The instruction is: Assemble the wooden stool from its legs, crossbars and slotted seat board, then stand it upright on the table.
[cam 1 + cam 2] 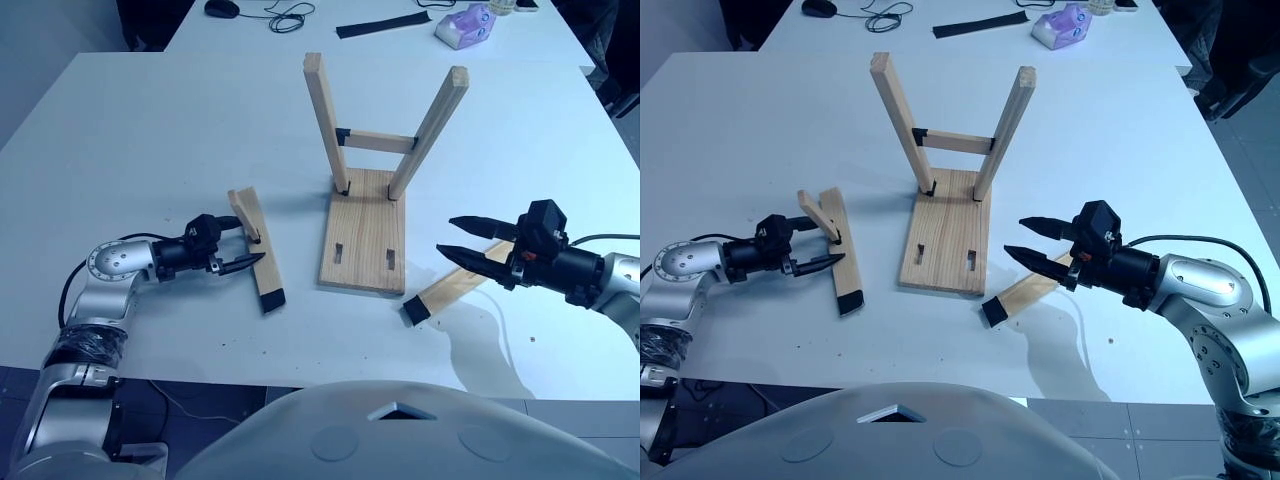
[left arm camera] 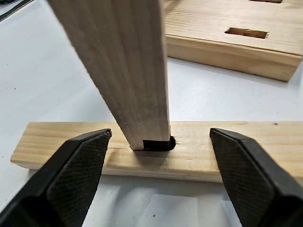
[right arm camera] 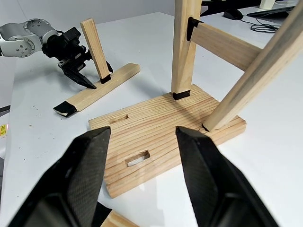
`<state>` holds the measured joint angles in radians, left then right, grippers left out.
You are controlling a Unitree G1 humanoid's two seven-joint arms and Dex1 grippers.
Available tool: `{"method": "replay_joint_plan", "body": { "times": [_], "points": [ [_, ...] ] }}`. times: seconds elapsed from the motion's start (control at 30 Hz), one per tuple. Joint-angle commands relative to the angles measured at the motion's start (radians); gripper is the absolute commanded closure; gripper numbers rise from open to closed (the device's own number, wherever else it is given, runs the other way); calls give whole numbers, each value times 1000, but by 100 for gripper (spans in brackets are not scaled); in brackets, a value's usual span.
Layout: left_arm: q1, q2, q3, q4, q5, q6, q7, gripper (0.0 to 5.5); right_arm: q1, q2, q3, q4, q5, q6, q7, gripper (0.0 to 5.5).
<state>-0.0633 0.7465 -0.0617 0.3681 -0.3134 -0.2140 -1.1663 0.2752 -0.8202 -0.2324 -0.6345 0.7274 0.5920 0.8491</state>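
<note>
Our left gripper (image 1: pixel 248 242) gapes around the crossbar (image 2: pixel 123 71) socketed in the leg (image 1: pixel 268 280) lying left of the board (image 1: pixel 365 215) on the worktop (image 1: pixel 150 130), our right gripper (image 1: pixel 447 236) hangs open near the loose leg (image 1: pixel 450 288), and we fear a skewed pinch may pry that joint apart.

Table (image 1: pixel 150 150) is seen as plain white. Seat board (image 1: pixel 362 250) is shown in pale wood with fine lengthwise grain; its slots (image 1: pixel 341 252) are read as dark. Two upright legs (image 1: pixel 325 115) and the crossbar (image 1: pixel 380 142) are shown in the same pale wood, with black at the leg feet and the crossbar ends. Lying leg (image 1: pixel 258 250) is pale wood and capped black at one end; the short bar (image 2: pixel 118 61) set in it is pale with a black tip. Loose leg (image 1: pixel 455 285) is pale with a black end. Left gripper (image 1: pixel 250 242) and right gripper (image 1: pixel 446 236) are finished black, with the pads (image 2: pixel 75 175) finely textured; a small red mark is carried by the right one. Behind, a black mouse (image 1: pixel 222 8), a black strip (image 1: pixel 383 25) and a lilac object (image 1: pixel 466 24) are noted.
</note>
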Motion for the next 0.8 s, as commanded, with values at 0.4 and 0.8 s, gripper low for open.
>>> {"method": "replay_joint_plan", "body": {
  "times": [0.4,0.8],
  "points": [
    [-5,31,125,-225,-140,229,-82,165,31,24,-5,-18,-30,-20,-4,297],
    [-44,75,229,-371,-331,551,-93,165,47,28,-14,-22,-31,-25,0,297]
  ]
}}
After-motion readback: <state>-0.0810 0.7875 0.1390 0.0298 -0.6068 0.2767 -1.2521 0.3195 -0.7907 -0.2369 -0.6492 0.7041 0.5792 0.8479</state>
